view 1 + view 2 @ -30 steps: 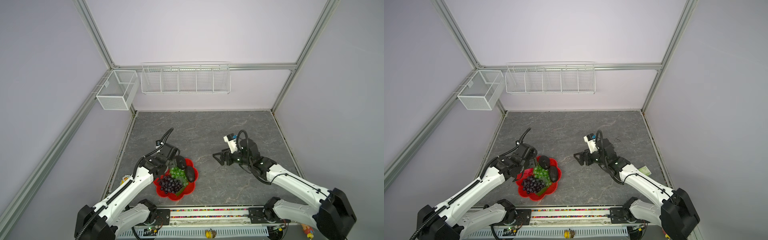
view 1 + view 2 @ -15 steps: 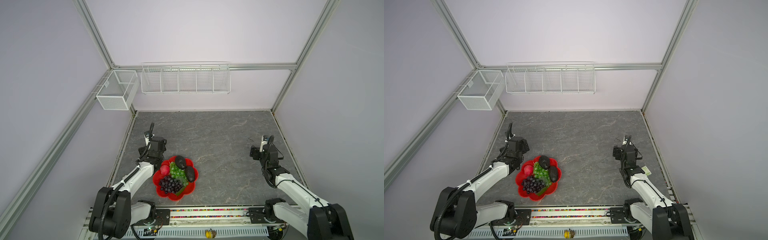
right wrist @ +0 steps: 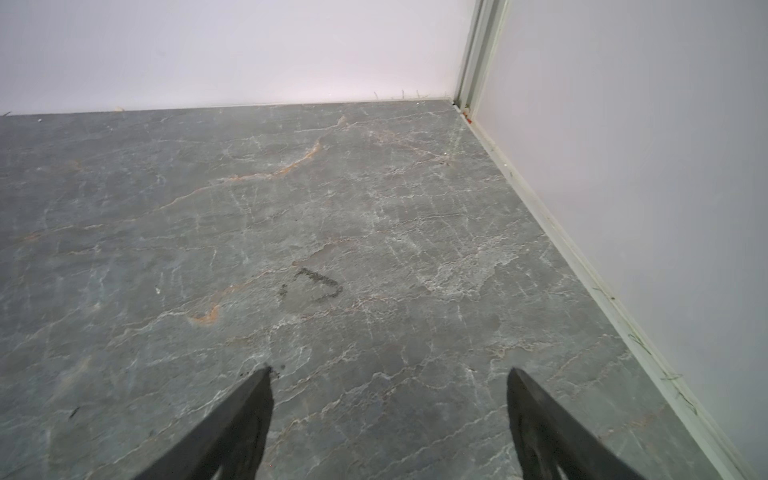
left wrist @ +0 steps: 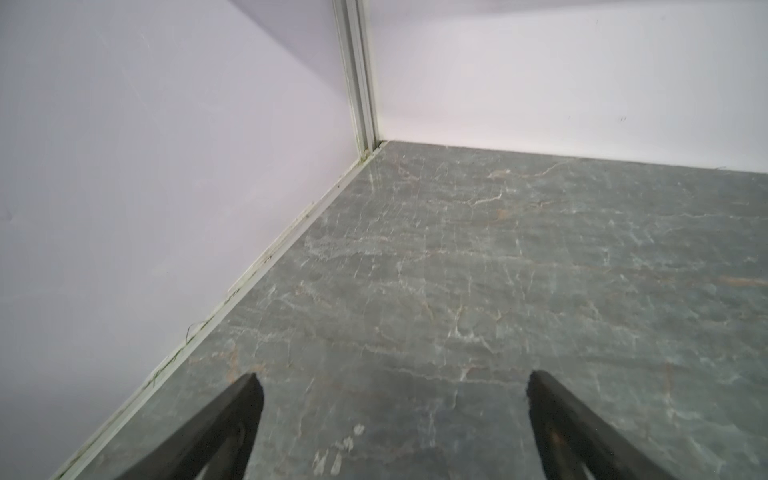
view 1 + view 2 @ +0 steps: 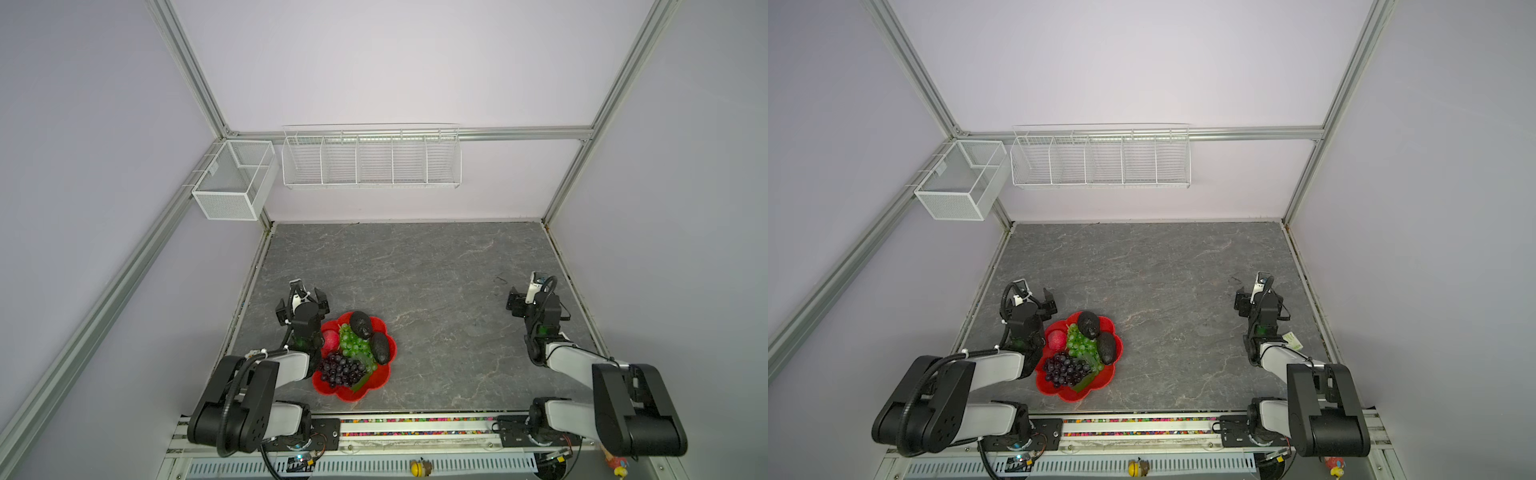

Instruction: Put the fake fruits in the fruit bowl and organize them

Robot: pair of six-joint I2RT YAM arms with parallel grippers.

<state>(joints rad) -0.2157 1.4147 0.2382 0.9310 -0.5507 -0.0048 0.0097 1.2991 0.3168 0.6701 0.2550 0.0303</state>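
Note:
The red flower-shaped fruit bowl [image 5: 332,392] [image 5: 1068,395] sits near the table's front left. In it lie two blackish avocados [image 5: 360,324] [image 5: 380,348], a green grape bunch [image 5: 353,345], a dark purple grape bunch [image 5: 340,370] and a small red-pink fruit [image 5: 330,338]. My left gripper [image 5: 302,298] [image 4: 392,386] hangs just behind and left of the bowl, open and empty over bare table. At the right side, far from the bowl, my right gripper [image 5: 527,299] [image 3: 390,382] is open too, with nothing between its fingers.
Two white wire baskets hang above the table, one on the back wall [image 5: 371,158] and one in the left corner [image 5: 232,183]. Walls close the table at the left, back and right. A small yellow toy figure [image 5: 417,467] sits on the front rail.
Both arms have drawn back from the middle to their own sides. The left gripper left the bowl and opened; the red-pink fruit now shows in the bowl.

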